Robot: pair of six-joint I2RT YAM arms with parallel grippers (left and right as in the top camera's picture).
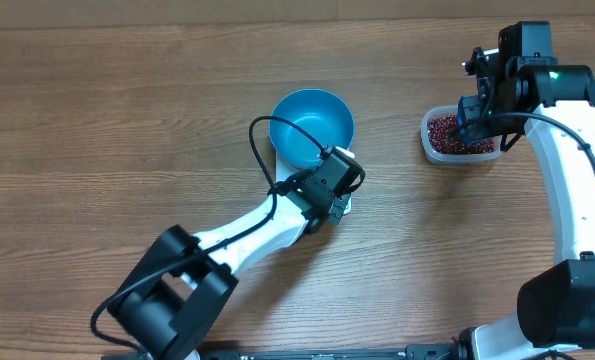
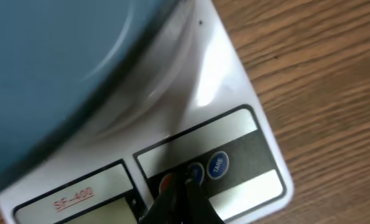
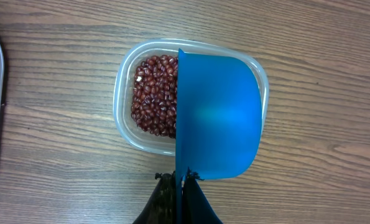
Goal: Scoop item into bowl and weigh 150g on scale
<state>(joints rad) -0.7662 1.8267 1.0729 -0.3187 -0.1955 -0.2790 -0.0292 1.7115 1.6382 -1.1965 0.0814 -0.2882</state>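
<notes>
Left tool at the scale's buttons, right tool holding a scoop over the beans.

Nearest the robot, the left tool has its fingers closed together with nothing between them, its tip at a blue button beside the one marked TARE on the white scale. The blue bowl sits on the scale just beyond, with no beans to be seen in it. Farther off, to the right on the wooden desk, the right tool is clamped on the handle of a blue scoop. The scoop hangs over the right half of a clear tub that holds the red-brown beans.
</notes>
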